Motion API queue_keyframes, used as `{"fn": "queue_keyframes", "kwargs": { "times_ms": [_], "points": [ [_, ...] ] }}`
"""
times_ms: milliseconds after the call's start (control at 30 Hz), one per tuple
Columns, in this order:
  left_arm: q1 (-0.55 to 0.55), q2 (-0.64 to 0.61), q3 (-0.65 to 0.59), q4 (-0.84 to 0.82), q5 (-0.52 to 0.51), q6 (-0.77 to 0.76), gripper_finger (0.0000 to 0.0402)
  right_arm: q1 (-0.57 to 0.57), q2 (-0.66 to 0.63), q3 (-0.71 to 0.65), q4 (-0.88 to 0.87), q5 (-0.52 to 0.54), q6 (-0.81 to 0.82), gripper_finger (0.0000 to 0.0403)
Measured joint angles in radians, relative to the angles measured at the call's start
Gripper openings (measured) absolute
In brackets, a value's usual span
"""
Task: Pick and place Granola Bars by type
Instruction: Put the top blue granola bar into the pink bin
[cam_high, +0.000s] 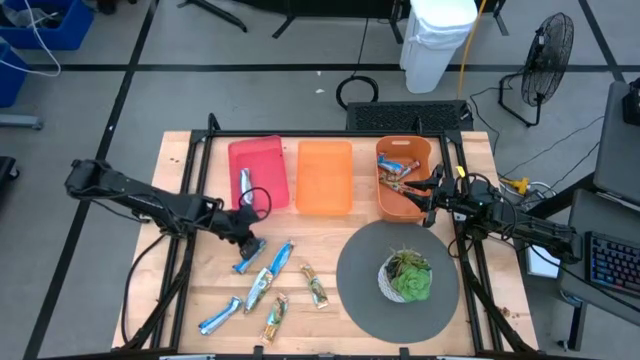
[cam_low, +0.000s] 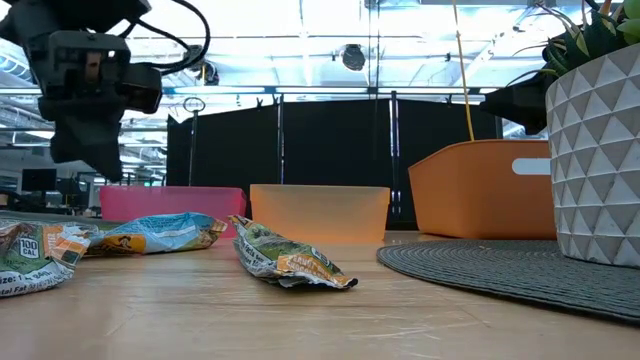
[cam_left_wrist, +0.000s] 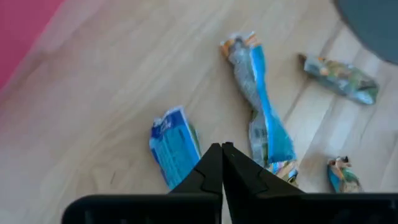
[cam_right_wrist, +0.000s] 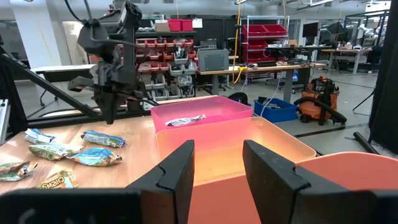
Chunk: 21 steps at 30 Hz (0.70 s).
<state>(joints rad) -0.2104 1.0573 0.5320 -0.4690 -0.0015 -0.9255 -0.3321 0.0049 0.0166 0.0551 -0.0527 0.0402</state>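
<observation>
While three bins are lined up along the far side of the table (cam_high: 180, 150), a red bin (cam_high: 262, 160), a pale orange bin (cam_high: 325, 175) and a darker orange bin (cam_high: 400, 205), the granola bars are found spread over several places. One silver-blue bar (cam_high: 245, 186) is seen lying in the red bin, and several bars (cam_high: 398, 170) are heaped in the darker orange bin, too tangled to be counted. Six bars are left loose on the wood in front. The left gripper (cam_high: 247, 238) is held clenched and empty just above a blue bar (cam_left_wrist: 174, 146), without touching it. The right gripper (cam_high: 432, 195) is kept spread apart at the darker orange bin, with nothing between its fingers. One potted plant (cam_high: 406, 276) is set on a round grey mat (cam_high: 360, 290).
</observation>
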Motion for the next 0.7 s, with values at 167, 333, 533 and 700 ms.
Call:
{"fn": "queue_keyframes", "kwargs": {
  "times_ms": [167, 333, 533, 700],
  "points": [
    [-0.034, 0.065, 0.0, -0.029, 0.002, -0.05, 0.0008, 0.0, 0.0, 0.0, 0.0, 0.0, 0.0, 0.0128],
    [-0.041, 0.149, 0.0, -0.03, 0.019, -0.084, 0.0011, 0.0, 0.0, 0.0, 0.0, 0.0, 0.0, 0.0128],
    [-0.041, 0.214, 0.0, -0.026, 0.054, -0.122, 0.0011, 0.0, 0.0, 0.0, 0.0, 0.0, 0.0, 0.0128],
    [-0.041, 0.231, 0.001, -0.023, 0.079, -0.105, 0.0046, 0.0, 0.0, 0.0, 0.0, 0.0, 0.0, 0.0128]
  ]
}}
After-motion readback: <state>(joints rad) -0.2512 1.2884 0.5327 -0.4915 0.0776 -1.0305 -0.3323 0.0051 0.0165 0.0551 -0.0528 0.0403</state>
